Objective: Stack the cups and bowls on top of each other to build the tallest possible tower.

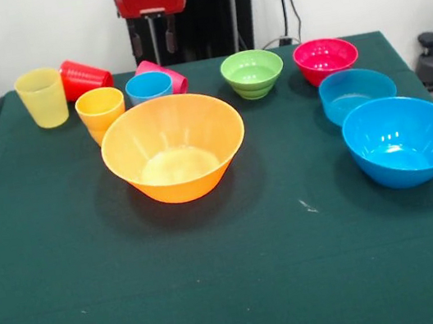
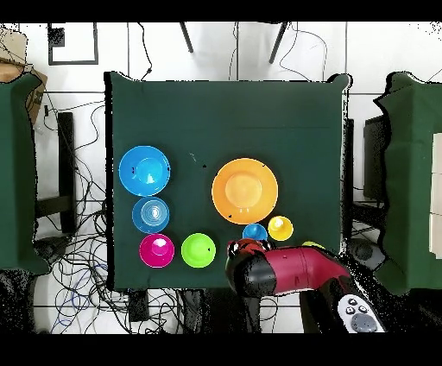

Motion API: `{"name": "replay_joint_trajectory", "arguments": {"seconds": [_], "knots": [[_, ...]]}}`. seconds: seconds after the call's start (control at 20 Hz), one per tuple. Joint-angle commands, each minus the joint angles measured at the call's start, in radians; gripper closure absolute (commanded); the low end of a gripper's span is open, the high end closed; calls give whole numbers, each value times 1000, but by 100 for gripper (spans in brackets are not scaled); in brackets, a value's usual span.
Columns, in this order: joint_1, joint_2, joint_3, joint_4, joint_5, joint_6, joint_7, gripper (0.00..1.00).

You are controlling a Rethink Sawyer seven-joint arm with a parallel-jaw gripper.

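A dark green cloth covers the desk (image 1: 219, 278), with a pale wall and black cables behind it. In the front view the large orange bowl (image 1: 174, 147) stands upright near the middle. Just behind it, to its left, is the orange cup (image 1: 100, 112); the light blue cup (image 1: 148, 86) stands directly behind the bowl, with the pink cup (image 1: 171, 73) lying on its side beyond. Farther left of the bowl stand the yellow cup (image 1: 42, 96) and the red cup (image 1: 85, 76), tipped over. To the bowl's right, behind, sit the green bowl (image 1: 252, 73) and magenta bowl (image 1: 326, 59); the small blue bowl (image 1: 357, 93) and large blue bowl (image 1: 403, 139) lie well right. The gripper (image 1: 161, 36) hangs above the pink cup, its fingers fully open, holding nothing.

From overhead, nothing is stacked: the large orange bowl (image 2: 245, 191) stands alone, the arm (image 2: 293, 272) below it over the desk's edge.
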State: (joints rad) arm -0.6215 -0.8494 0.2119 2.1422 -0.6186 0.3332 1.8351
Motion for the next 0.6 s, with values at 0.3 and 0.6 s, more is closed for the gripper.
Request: {"name": "replay_joint_trajectory", "arguments": {"seconds": [0.3, 0.6], "knots": [[34, 49, 59, -54, 17, 136, -12, 0], [11, 63, 89, -55, 31, 125, -20, 0]]}}
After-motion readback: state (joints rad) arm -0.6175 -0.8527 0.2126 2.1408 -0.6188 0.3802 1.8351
